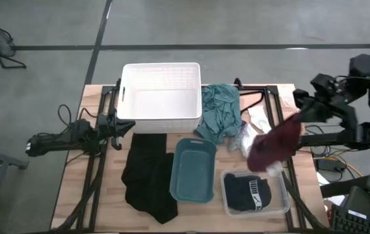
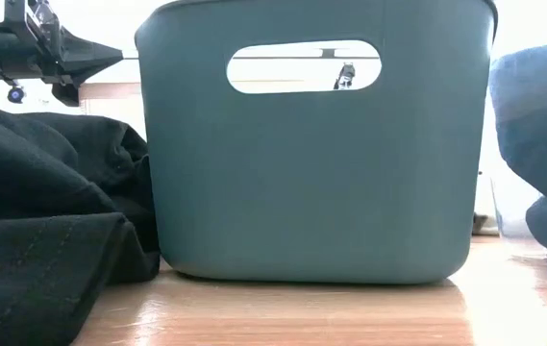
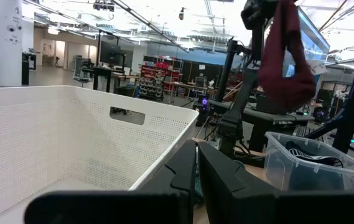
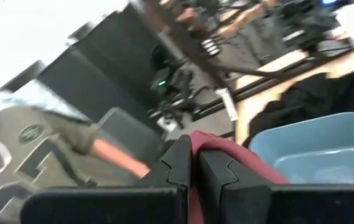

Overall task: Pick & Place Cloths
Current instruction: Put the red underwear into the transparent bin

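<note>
Wooden worktop (image 1: 106, 214) holds three bins. My right hand (image 1: 300, 116) is closed on the maroon cloth (image 1: 272, 148), hanging above the right edge. Navy cloth (image 1: 253, 193) is binned; black (image 1: 149, 179) and teal (image 1: 220, 114) wait. Left hand (image 1: 125, 125) rests closed, empty.

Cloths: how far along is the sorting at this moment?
Done: the navy cloth lies in the clear bin. In hand: the right tool is shut on the maroon cloth, lifted above the table. Left: the black cloth and teal cloth lie outside any bin; the white basket and teal bin look empty.
</note>
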Robot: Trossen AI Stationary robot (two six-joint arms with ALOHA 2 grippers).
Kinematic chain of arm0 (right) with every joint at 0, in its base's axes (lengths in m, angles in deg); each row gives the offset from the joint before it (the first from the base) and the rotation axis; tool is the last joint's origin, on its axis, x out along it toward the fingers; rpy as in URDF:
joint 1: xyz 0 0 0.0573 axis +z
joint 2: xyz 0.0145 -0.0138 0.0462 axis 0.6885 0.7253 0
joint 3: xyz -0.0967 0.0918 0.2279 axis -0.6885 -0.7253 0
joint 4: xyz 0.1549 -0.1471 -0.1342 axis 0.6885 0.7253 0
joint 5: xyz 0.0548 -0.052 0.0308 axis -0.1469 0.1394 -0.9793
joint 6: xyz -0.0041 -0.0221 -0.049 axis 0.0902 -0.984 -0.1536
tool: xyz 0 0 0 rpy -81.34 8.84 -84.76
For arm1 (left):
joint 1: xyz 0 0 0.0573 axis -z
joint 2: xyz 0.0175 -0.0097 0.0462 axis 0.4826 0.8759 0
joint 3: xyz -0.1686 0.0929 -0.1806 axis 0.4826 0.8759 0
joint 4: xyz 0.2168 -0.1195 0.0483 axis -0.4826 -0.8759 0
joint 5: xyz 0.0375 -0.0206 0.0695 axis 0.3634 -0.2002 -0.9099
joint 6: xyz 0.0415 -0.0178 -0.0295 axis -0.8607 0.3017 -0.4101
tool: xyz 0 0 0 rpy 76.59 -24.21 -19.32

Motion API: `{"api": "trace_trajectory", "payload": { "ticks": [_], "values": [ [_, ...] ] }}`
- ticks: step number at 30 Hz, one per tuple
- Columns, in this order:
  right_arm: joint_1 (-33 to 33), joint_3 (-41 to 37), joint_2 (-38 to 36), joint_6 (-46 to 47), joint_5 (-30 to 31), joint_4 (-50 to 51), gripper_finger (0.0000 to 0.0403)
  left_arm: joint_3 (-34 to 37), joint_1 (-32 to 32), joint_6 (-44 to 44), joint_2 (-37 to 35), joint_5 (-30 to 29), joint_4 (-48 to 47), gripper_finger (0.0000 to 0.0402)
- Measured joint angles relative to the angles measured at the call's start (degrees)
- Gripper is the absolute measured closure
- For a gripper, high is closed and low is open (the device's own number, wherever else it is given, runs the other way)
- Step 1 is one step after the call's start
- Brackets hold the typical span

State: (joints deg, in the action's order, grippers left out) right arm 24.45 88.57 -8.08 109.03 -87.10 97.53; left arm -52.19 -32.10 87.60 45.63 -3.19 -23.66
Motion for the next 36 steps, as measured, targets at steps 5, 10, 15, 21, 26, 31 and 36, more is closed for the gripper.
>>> {"api": "trace_trajectory", "payload": {
  "ticks": [5,10,15,21,26,31,36],
  "values": [
    [0.07,-1.17,-1.62,0.83,-3.14,0.16,0.0394,-0.02,0.0,0.0,0.0,0.0,-0.01,0.0378],
    [0.07,-1.7,-2.1,0.77,-3.81,0.34,0.0394,-0.02,-0.01,0.0,0.0,0.0,-0.01,0.0378],
    [0.6,-3.3,-0.27,-1.77,-4.94,1.41,0.0394,0.0,0.0,0.0,0.0,0.0,0.01,0.0378],
    [5.06,-9.15,3.8,-4.35,-7.32,-2.34,0.0394,-0.02,-0.01,0.0,0.0,0.0,-0.01,0.0378],
    [13.11,-10.55,8.42,-4.23,-10.35,-10.45,0.0394,-0.02,0.0,0.0,0.0,-0.02,0.01,0.0378],
    [21.29,-10.23,10.59,-1.26,-10.13,-9.1,0.0394,-0.02,-0.02,0.0,0.0,-0.02,-0.01,0.0378],
    [26.78,-10.36,12.51,-0.14,-3.53,0.96,0.0394,-0.01,-0.02,0.02,0.0,-0.02,0.0,0.0378]
  ]
}}
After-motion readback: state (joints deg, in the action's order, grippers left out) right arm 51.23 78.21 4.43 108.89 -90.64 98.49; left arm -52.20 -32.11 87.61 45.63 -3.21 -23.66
